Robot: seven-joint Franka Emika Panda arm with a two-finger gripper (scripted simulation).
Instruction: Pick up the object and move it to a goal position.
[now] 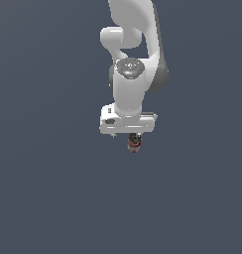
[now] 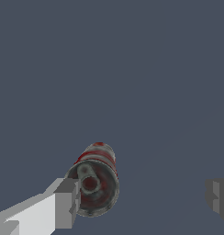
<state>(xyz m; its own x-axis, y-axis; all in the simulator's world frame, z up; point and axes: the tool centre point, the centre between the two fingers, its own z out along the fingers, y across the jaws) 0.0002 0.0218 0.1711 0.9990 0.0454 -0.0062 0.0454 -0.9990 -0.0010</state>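
Observation:
The object point(image 1: 134, 144) is a tiny can-like cylinder, mottled dark grey, red and whitish. In the exterior view it shows just under the white gripper block point(image 1: 128, 124), slightly toward that view's right. In the wrist view the object point(image 2: 95, 181) lies end-on right beside one grey fingertip point(image 2: 67, 202), touching or nearly touching it. The other fingertip point(image 2: 218, 196) stands far off across a wide gap. My gripper point(image 2: 141, 199) is open, and the space between the fingers is mostly empty. The fingers themselves are hidden in the exterior view.
The white arm point(image 1: 133, 59) rises above the gripper block toward the top of the exterior view. A plain dark blue-grey surface point(image 1: 53, 198) fills everything else in both views. No goal marker shows.

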